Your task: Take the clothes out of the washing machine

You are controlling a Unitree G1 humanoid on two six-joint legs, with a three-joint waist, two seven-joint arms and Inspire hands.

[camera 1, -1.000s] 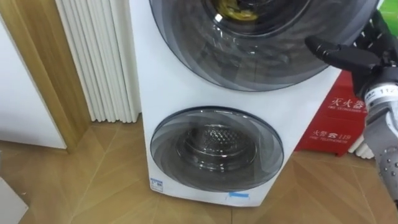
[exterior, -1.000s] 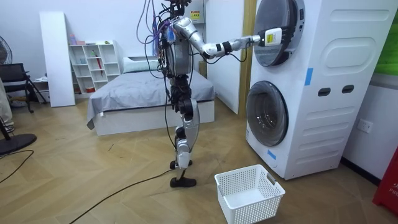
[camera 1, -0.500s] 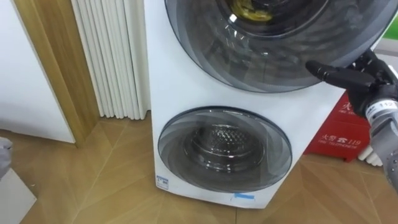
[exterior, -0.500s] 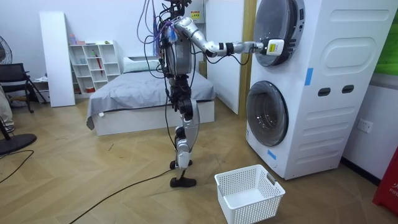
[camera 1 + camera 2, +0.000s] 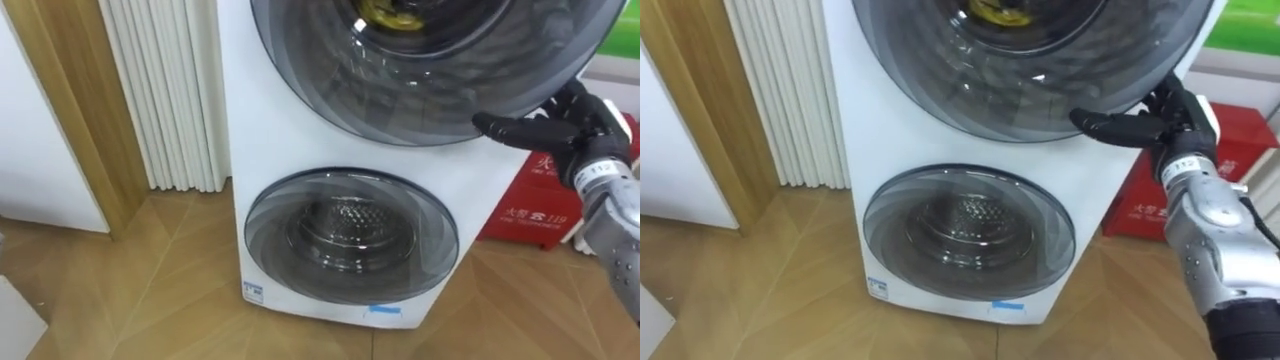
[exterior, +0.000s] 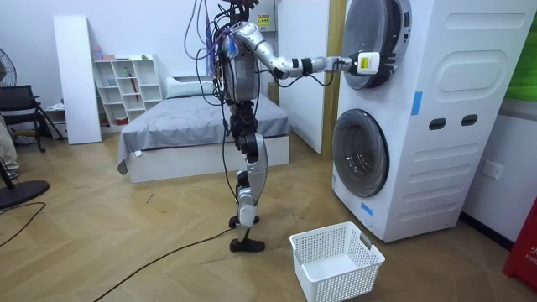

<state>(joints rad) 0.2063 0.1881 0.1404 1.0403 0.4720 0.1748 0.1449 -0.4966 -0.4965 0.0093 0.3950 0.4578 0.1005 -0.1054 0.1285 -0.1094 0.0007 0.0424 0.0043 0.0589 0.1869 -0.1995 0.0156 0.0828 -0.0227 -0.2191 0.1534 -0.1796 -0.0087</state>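
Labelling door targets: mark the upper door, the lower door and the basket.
upper door (image 5: 420, 90), left eye view, its dark glass.
lower door (image 5: 350, 245), left eye view, glass centre.
basket (image 6: 344, 281), room view, near wall.

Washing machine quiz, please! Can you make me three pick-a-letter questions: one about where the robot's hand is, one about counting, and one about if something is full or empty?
1. Where is the robot's right hand?
A. at the rim of the upper door
B. on the red box
C. on the bed

2. How many round doors does the washing machine have?
A. one
B. two
C. four

3. How is the white basket in front of the machine?
A. full of clothes
B. tipped over
C. upright and empty

Answers:
1 A, its fingers lie at the upper door's right rim.
2 B, the upper door sits above the lower door.
3 C, the room view shows the basket's bare bottom.
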